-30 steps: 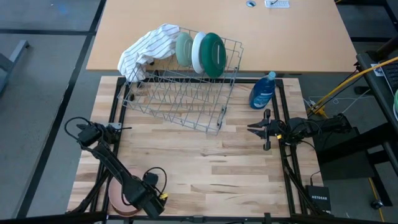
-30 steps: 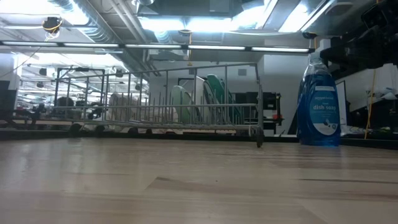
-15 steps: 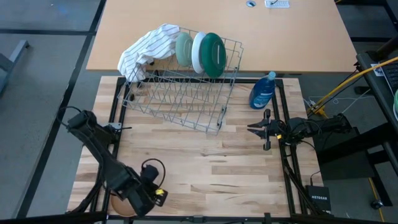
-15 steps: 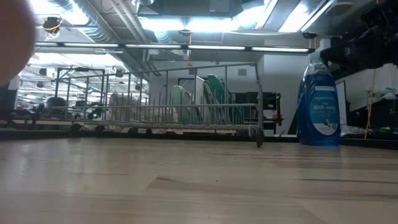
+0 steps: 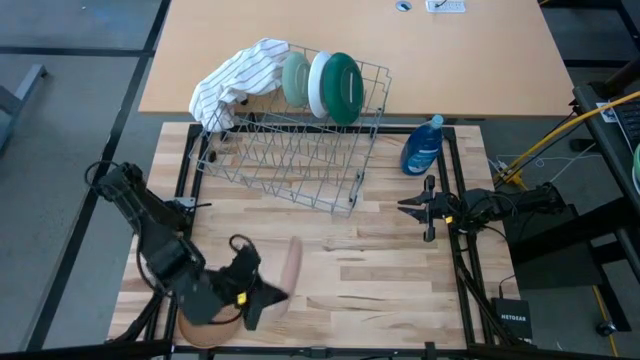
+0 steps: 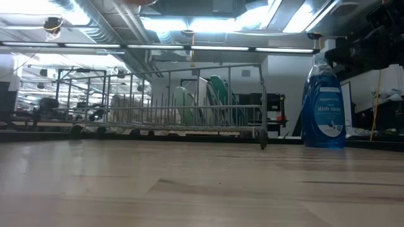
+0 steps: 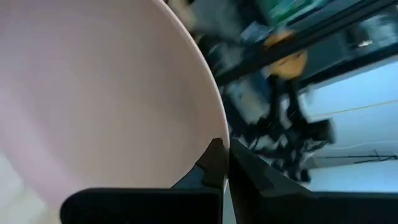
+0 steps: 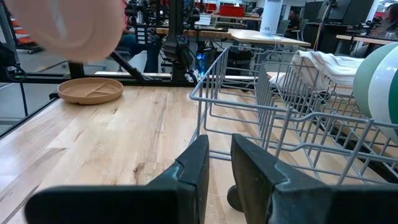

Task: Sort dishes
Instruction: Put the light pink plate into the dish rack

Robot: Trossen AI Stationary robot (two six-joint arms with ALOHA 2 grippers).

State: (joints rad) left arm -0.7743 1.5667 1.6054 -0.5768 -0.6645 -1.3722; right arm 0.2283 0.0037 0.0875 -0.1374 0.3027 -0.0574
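Three plates stand upright in the wire rack (image 5: 290, 150) at the far side of the table (image 5: 380, 270) in the high view: the sage plate (image 5: 295, 78), the white plate (image 5: 320, 85) and the dark green plate (image 5: 343, 88), side by side, with the striped cloth (image 5: 238, 80) draped over the rack's left end and the blue bottle (image 5: 422, 146) just right of the rack. At the near left corner the left gripper (image 5: 262, 293) holds the pink plate (image 5: 289, 272) tilted on edge above the table, to the right of the tan plate (image 5: 205, 330), which lies flat at the near edge, partly hidden by the arm. The right gripper (image 5: 408, 207) waits at the table's right edge, apart from everything. Low view: the rack (image 6: 170, 113) with the plates upright in it, and the bottle (image 6: 323, 107) to its right; only the right gripper shows. Left wrist view: the left gripper (image 7: 225, 163) has its fingers closed tight on the rim of the pink plate (image 7: 93, 106), which fills most of the picture. Right wrist view: the right gripper (image 8: 221, 165) has its fingers nearly together and holds nothing; beyond lie the rack (image 8: 280, 118), the tan plate (image 8: 90, 91) flat on the table, and the raised pink plate (image 8: 68, 25).
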